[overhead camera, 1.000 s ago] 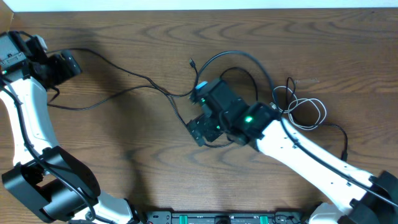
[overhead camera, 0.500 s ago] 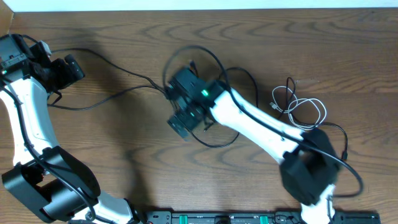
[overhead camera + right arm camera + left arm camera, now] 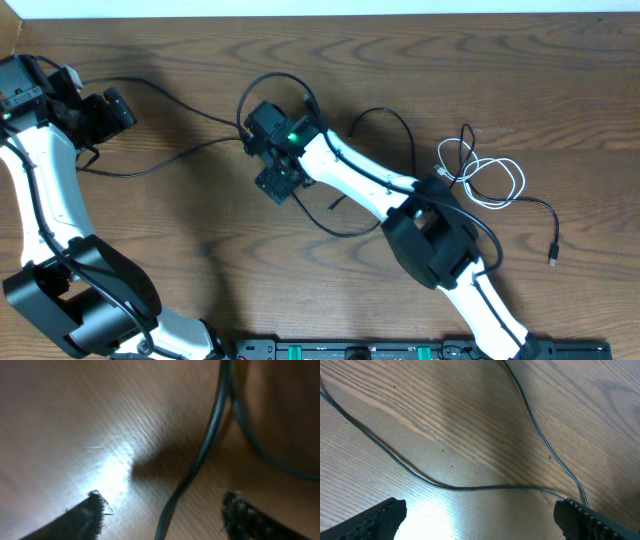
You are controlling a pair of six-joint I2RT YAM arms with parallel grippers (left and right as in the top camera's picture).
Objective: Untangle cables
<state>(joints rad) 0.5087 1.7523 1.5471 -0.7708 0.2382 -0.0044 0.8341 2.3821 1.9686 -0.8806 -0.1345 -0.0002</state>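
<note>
Right pincer: released, tips spread wide, with a black cable running down between them, ungripped. Left pincer: also released. A long black cable crosses the tabletop just ahead of its tips. Overhead view: black loops lie around the right pincer at centre, and the white cable is coiled well apart at the right.

Step, judged: lining up on one strand of the centre loop. Next: clench on that strand alone, then draw it clear.

No legible writing or brand.
</note>
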